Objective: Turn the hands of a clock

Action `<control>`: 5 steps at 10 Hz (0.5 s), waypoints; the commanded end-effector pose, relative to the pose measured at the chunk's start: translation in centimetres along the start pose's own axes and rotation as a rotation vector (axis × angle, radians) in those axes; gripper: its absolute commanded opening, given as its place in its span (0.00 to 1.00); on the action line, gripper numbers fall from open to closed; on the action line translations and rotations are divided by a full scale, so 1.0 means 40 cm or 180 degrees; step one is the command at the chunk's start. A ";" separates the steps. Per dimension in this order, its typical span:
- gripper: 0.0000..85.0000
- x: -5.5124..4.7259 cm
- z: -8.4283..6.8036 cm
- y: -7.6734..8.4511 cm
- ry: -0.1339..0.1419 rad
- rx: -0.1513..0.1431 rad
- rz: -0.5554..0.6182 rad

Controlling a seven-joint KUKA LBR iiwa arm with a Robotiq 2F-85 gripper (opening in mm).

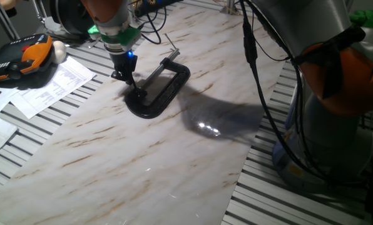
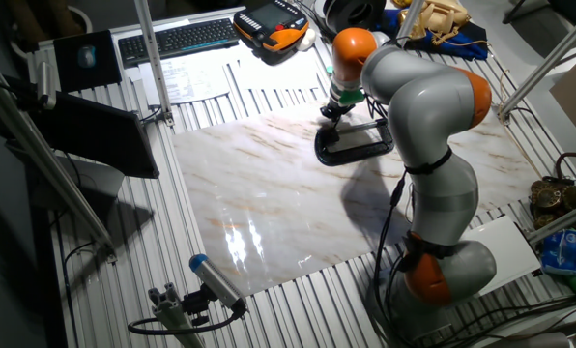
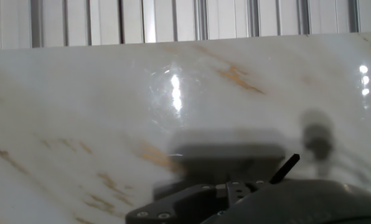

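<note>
The object is a black C-clamp (image 1: 169,94) with a long silver screw rod (image 1: 158,70). It lies flat on the marble board and also shows in the other fixed view (image 2: 354,152). My gripper (image 1: 124,79) points down at the clamp's rounded left end, touching or just above it, and its fingers look closed together into one dark tip. It also shows in the other fixed view (image 2: 330,110). In the hand view a thin dark pin (image 3: 287,168) sticks up obliquely from a dark blurred body at the bottom edge. I cannot tell whether the fingers hold the pin.
The marble board (image 1: 111,156) lies on a slatted metal table. An orange and black teach pendant (image 1: 25,57) and papers (image 1: 52,87) lie at the left. Cables hang by the arm's base (image 1: 337,94) at the right. A keyboard (image 2: 177,39) is at the far side.
</note>
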State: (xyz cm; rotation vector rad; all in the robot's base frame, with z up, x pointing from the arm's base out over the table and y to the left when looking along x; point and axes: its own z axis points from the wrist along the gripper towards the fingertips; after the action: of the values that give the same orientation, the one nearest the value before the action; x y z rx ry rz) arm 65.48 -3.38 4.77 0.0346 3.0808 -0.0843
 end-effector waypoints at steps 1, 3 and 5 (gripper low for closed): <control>0.00 0.001 -0.001 -0.001 0.0000 -0.0001 0.0000; 0.00 0.006 -0.004 -0.005 0.0005 -0.0021 0.0001; 0.00 0.013 -0.005 -0.011 0.0010 -0.0035 -0.0003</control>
State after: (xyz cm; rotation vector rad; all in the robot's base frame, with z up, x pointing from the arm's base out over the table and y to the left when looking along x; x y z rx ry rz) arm 64.93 -3.83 4.97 0.0310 3.0846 -0.0660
